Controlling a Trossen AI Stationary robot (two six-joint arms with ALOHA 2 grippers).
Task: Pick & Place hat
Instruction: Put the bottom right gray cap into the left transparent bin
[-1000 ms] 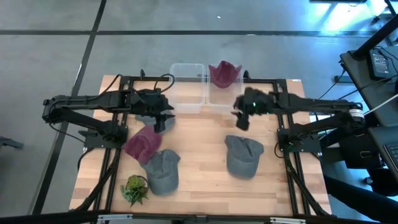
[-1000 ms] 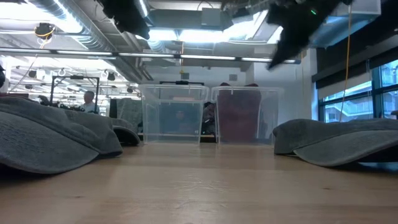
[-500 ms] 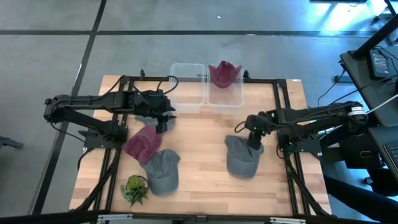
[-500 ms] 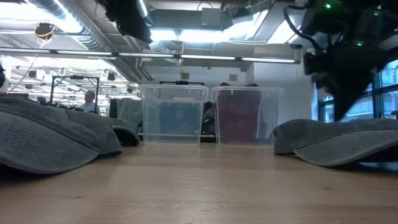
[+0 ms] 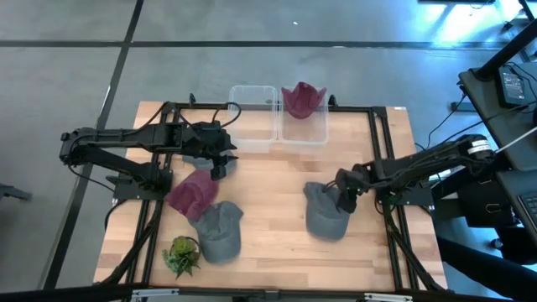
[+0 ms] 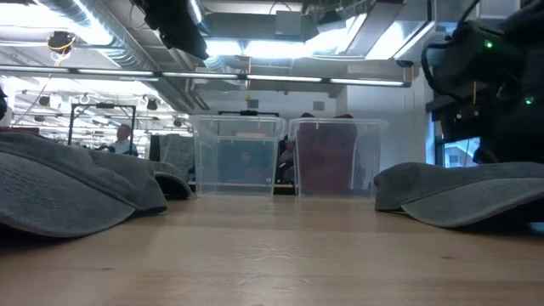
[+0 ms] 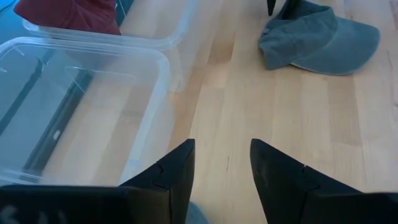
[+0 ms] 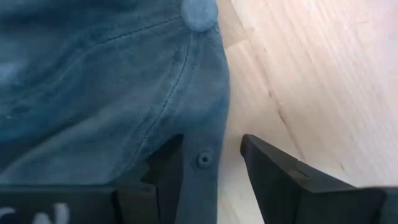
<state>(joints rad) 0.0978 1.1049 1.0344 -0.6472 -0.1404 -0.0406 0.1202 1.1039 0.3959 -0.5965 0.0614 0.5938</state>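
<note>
Overhead arrangement, read from left to right. The left gripper (image 5: 220, 161) hangs above the bare wood near the empty clear plastic bin (image 5: 252, 117), its fingers (image 7: 174, 174) parted with nothing between them; this arm waits. Below it on the light wooden table (image 5: 268, 243) lie a crumpled maroon fabric hat (image 5: 193, 193), a grey-blue cotton cap (image 5: 220, 229) and a small green leafy plant (image 5: 181, 255). Beside the empty bin stands a second clear plastic bin (image 5: 304, 122) holding another maroon hat (image 5: 302, 98).

At the right, the task's thing, a grey-blue brushed-cotton baseball cap (image 5: 327, 211), lies flat on the table in front of the bins. The right gripper (image 5: 346, 200) is lowered onto the cap's edge. In the right wrist view its fingers (image 8: 273, 168) are spread, released, straddling the cap's seamed edge, with one finger over fabric and the other over bare wood.

Judged step: grasping the cap. To do it well, the fingers should probably descend until the lower tip meets the table, so that the closing pinch gathers a full fold of cloth and not merely the thin hem. A shallow bite may slip on lifting; a straight, slow rise would keep the limp fabric from dragging across the wood.
</note>
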